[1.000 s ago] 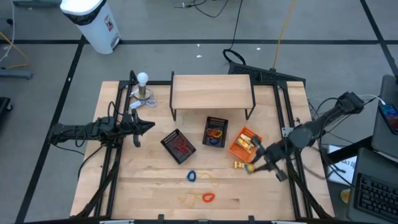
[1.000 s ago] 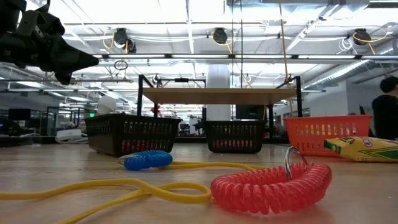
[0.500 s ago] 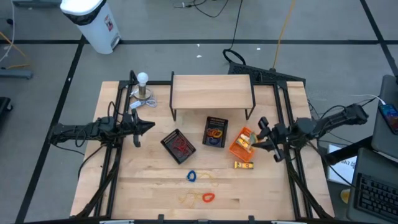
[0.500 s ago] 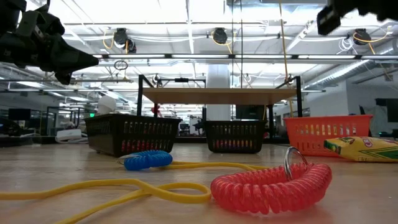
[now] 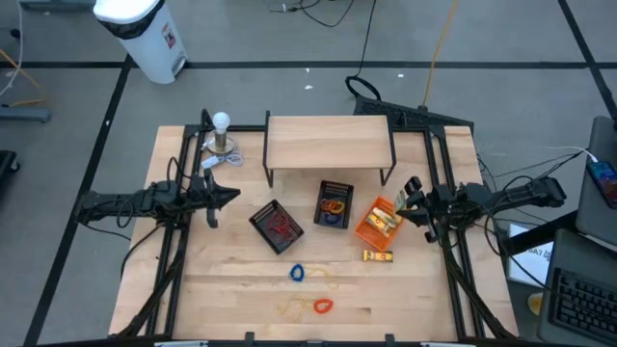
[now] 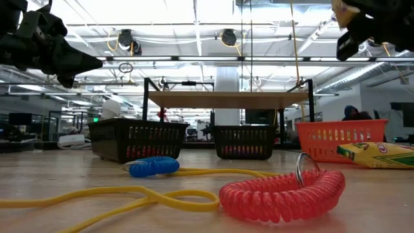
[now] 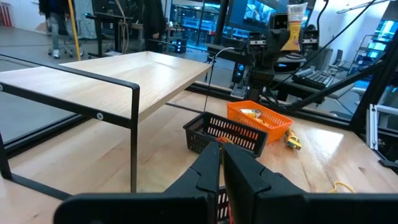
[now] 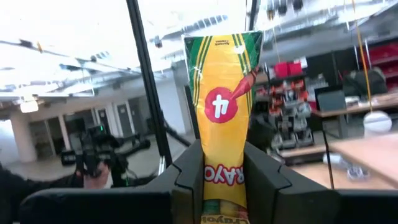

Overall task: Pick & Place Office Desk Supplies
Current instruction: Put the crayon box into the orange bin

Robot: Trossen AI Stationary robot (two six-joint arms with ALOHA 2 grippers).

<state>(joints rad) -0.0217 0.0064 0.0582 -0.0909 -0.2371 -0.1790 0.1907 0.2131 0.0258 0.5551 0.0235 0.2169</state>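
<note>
My right gripper [image 8: 219, 152] is shut on a yellow crayon packet [image 8: 221, 93], up in the air over the table's right side, just right of the orange tray [image 5: 379, 224]. It also shows in the high view [image 5: 413, 196] and at the top right of the low view [image 6: 362, 26]. The orange tray holds more yellow packets. Another yellow packet [image 5: 377, 255] lies flat on the table near that tray. A blue coil [image 5: 296, 273], a red coil [image 6: 281, 194] and a yellow cord [image 6: 129, 197] lie near the front edge. My left gripper [image 5: 231, 196] hangs shut and level at the left. My right gripper pinches the packet's lower end [image 8: 217, 180] between its two fingers. The fingers come from the table's right side, slanting a little upward, and lie along the packet. The packet sticks out past the fingertips, printed face toward the wrist camera, lifted clear of everything.
Two black mesh trays [image 5: 278, 226] [image 5: 335, 204] stand mid-table, with coils inside. A wooden shelf on black legs [image 5: 328, 145] spans the far side. A white ball on a small stand [image 5: 222, 130] sits at the far left. Bare wood lies along the near right.
My right gripper has drawn back from the near right of the table, beside the lying packet, toward the far edge. It stays shut on its packet, has tipped its fingers upward, and has come down into the low view's top right.
</note>
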